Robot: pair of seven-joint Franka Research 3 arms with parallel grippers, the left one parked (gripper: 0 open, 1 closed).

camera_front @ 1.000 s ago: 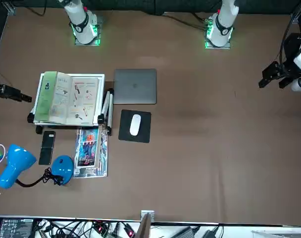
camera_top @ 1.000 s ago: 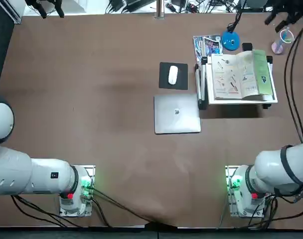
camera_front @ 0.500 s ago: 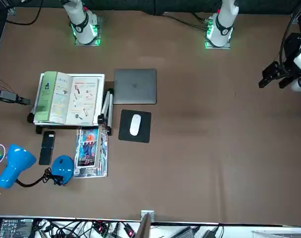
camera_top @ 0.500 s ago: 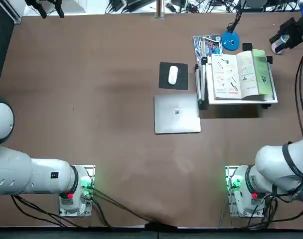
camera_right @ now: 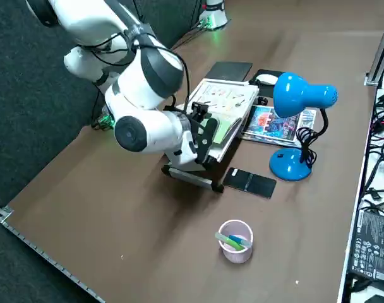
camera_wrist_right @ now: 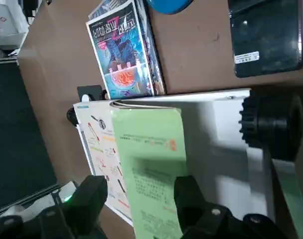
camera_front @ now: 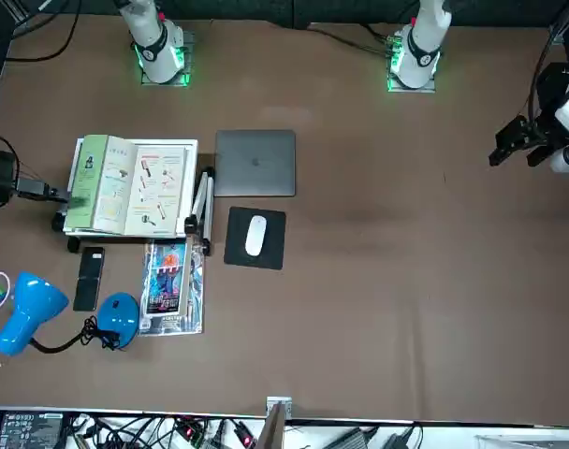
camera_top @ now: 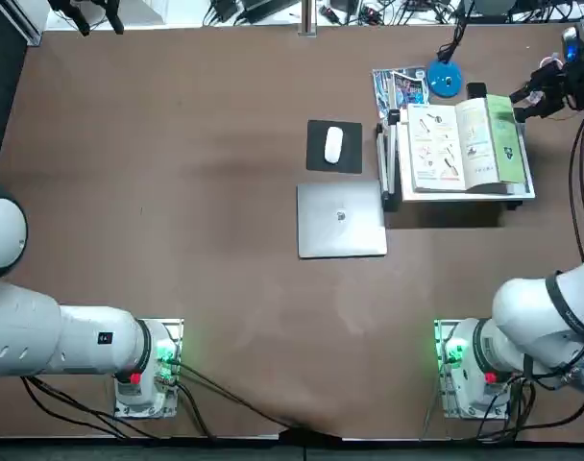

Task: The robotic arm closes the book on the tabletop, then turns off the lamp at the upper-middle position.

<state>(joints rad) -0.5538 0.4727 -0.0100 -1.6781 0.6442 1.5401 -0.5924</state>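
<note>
While its base stands at the near edge of the tabletop (camera_top: 225,288), the robotic arm (camera_right: 153,76) bends outward to the right and angles its wrist back inward. Its right gripper (camera_wrist_right: 140,196) hangs at the green-cover side of the open paperback book (camera_top: 446,144), fingers spread, with green cover visible between them; whether they touch it, I cannot tell. The book lies on a raised white stand (camera_top: 465,197). Farther out, the blue desk lamp (camera_right: 306,98) stands on its round base, near a black smartphone (camera_right: 249,182).

Right arm bent and extended, its claw (camera_wrist_right: 140,191) low, two black fingers (camera_wrist_right: 86,204) spread apart.
</note>
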